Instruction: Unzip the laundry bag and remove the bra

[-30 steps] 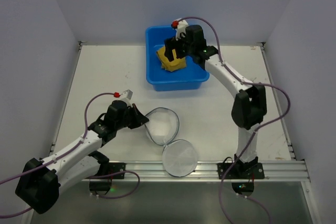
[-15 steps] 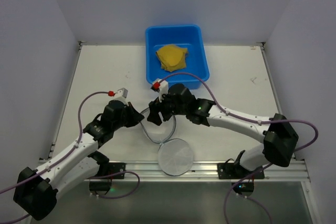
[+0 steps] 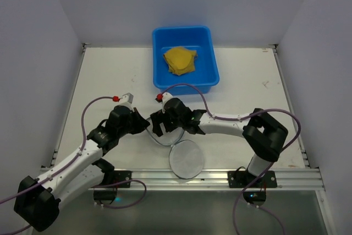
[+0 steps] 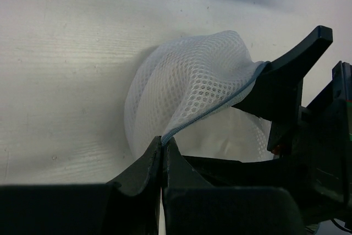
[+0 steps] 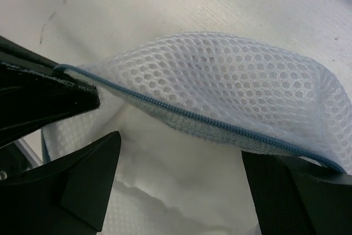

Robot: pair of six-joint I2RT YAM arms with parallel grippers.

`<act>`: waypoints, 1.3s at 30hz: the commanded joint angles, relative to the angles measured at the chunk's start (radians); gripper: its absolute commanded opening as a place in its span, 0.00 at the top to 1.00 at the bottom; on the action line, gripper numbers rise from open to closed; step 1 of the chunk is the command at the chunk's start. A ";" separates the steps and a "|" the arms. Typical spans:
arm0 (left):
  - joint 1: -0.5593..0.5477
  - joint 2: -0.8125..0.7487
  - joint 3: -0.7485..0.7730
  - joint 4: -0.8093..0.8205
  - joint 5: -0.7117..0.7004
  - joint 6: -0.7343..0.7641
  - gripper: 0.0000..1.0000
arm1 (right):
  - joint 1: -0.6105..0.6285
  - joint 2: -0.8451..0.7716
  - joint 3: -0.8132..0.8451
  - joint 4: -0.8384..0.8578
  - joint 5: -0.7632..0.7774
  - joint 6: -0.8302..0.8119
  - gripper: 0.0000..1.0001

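The white mesh laundry bag [image 3: 168,133] lies unzipped on the table between the arms, its flat round end panel [image 3: 187,159] flopped toward the near edge. My left gripper [image 4: 163,140] is shut on the bag's blue zip rim and holds the mesh [image 4: 192,86] up. The right gripper [image 5: 181,185] stands open at the bag's mouth, one finger on each side under the zip line [image 5: 220,125], gripping nothing. From above, the right gripper [image 3: 160,123] sits just right of the left gripper [image 3: 147,126]. The mustard-yellow bra [image 3: 180,60] lies in the blue tub [image 3: 210,75].
The blue tub stands at the back centre against the wall. White walls close in both sides. A metal rail [image 3: 220,177] runs along the near edge by the arm bases. My right arm's purple cable [image 3: 190,87] loops over the table in front of the tub.
A second ago my right gripper was above the tub, over the bra. It left the bra there, swung down to the bag and now sits open at its mouth. The left grip holds.
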 commanded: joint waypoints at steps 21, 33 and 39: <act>-0.008 0.081 -0.043 0.081 -0.030 -0.028 1.00 | 0.005 0.239 0.166 -0.095 -0.068 0.022 1.00; -0.006 0.024 0.012 -0.009 -0.101 -0.011 1.00 | 0.004 -0.181 -0.107 0.101 -0.232 -0.094 1.00; -0.006 0.035 0.036 -0.011 -0.076 -0.008 1.00 | 0.004 -0.366 -0.200 0.246 -0.344 -0.114 1.00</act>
